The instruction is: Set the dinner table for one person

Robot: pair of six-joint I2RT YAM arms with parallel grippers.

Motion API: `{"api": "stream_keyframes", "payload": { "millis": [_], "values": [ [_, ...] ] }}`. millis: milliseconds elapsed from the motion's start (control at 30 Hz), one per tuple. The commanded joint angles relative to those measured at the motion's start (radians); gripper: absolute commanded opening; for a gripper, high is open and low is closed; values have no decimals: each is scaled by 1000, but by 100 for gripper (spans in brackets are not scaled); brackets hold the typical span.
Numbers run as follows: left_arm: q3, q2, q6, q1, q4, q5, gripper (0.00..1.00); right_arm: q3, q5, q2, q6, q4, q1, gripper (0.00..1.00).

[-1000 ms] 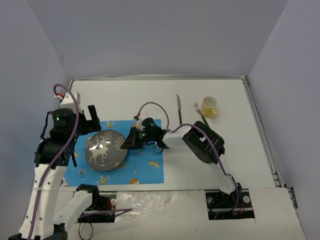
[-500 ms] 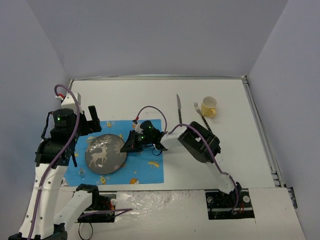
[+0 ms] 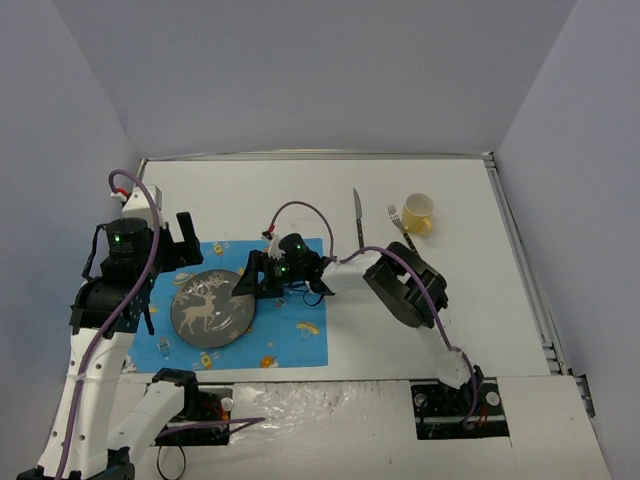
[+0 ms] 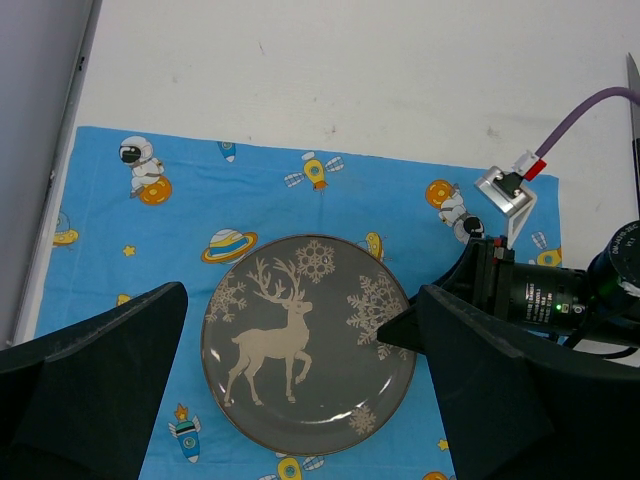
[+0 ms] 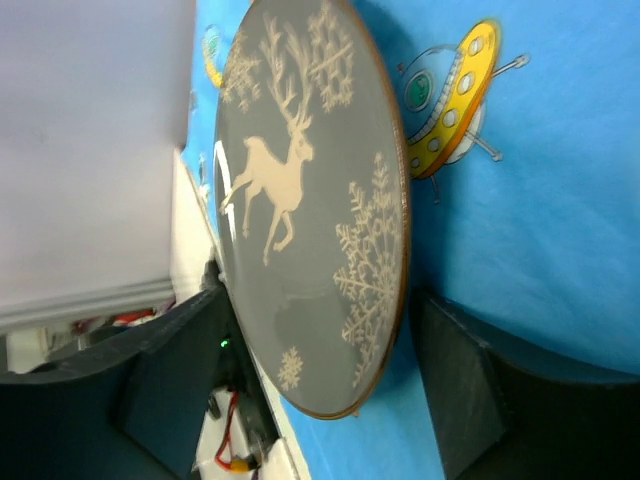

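A grey plate (image 3: 210,315) with a white reindeer lies on the blue cartoon-print placemat (image 3: 295,335), at the left of the white dinner table (image 3: 250,195). My right gripper (image 3: 243,282) is open, one finger on each side of the plate's right rim. In the right wrist view the plate (image 5: 300,200) stands between the spread fingers of the right gripper (image 5: 318,305). My left gripper (image 3: 165,245) hangs open, high over the plate. The left wrist view looks down on the plate (image 4: 300,350) between the fingers of the left gripper (image 4: 302,300).
A knife (image 3: 356,215), a fork (image 3: 400,228) and a yellow cup (image 3: 419,212) lie at the back right of the table. The right arm reaches across the placemat's right half. Grey walls close in the table's left, back and right sides.
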Motion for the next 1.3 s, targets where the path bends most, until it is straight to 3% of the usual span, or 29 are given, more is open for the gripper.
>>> {"api": "stream_keyframes", "payload": {
  "millis": [0, 233, 367, 600, 767, 867, 1267],
  "values": [
    [22, -12, -6, -5, 32, -17, 97, 50, 157, -136, -191, -225, -14, 76],
    [20, -18, -4, -7, 36, -16, 97, 25, 407, -287, -368, -462, -40, 80],
    [10, -31, -1, -5, 43, -11, 97, -51, 586, -471, -503, -551, -91, 80],
    [-55, -61, 12, -5, 86, 42, 97, -249, 834, -783, -728, -603, -304, 82],
    [-127, -82, 23, -6, 128, 53, 97, -273, 805, -867, -854, -638, -524, 81],
    [-170, -88, 30, -7, 143, 45, 97, -249, 753, -833, -799, -646, -651, 79],
    [-247, -118, 55, -25, 191, 5, 97, -144, 628, -640, -793, -663, -817, 72]
  ]
}}
